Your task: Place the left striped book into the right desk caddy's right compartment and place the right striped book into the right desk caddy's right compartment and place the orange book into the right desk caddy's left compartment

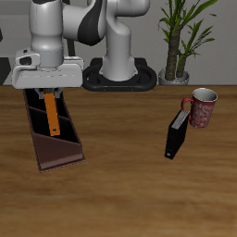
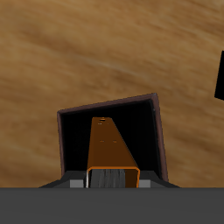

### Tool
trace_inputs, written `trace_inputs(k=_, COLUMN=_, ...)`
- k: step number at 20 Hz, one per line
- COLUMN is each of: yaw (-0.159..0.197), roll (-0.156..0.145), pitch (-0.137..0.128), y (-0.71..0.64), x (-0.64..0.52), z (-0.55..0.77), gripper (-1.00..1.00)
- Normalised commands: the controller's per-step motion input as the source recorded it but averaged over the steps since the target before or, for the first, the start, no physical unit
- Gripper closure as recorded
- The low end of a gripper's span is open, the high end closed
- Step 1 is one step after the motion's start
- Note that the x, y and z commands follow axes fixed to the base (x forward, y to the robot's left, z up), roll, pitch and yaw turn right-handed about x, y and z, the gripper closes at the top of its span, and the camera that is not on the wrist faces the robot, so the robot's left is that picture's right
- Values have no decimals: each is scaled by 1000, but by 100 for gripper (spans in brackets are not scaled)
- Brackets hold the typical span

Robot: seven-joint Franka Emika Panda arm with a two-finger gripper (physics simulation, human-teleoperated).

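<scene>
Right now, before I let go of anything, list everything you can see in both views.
orange book: one, orange, held upright in the gripper over the caddy's longer section.
right desk caddy: one, dark maroon-brown with black inside, on the table below the gripper.
black book: one, black, standing on the table against the mug.
mug: one, red and white patterned, on the table.
potted plant: one, green, at the back.
table: one, wood brown.
gripper: one, grey, closed on the orange book.
</scene>
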Motion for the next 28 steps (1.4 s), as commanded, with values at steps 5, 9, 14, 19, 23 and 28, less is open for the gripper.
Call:
trace_inputs(k=5, yaw=-29, roll=-54, pitch=37, y=-198, x=42, z=-105, gripper=100)
trace_inputs(k=9, yaw=-7, roll=-21, pitch=65, y=-46, x=131, z=-360, gripper=100)
trace_inputs(k=14, yaw=-11, roll=-38, pitch=86, y=43, x=138, z=-353, gripper=100)
trace_inputs(k=19, yaw=-19, roll=-11, pitch=31, y=63, x=41, z=-108, gripper=-100)
trace_inputs(k=23, yaw=-14, roll=5, pitch=-14, y=131, x=26, z=70, gripper=-100)
trace_inputs(k=28, yaw=-1, roll=10, pitch=-29, y=127, x=-19, z=202, gripper=-100)
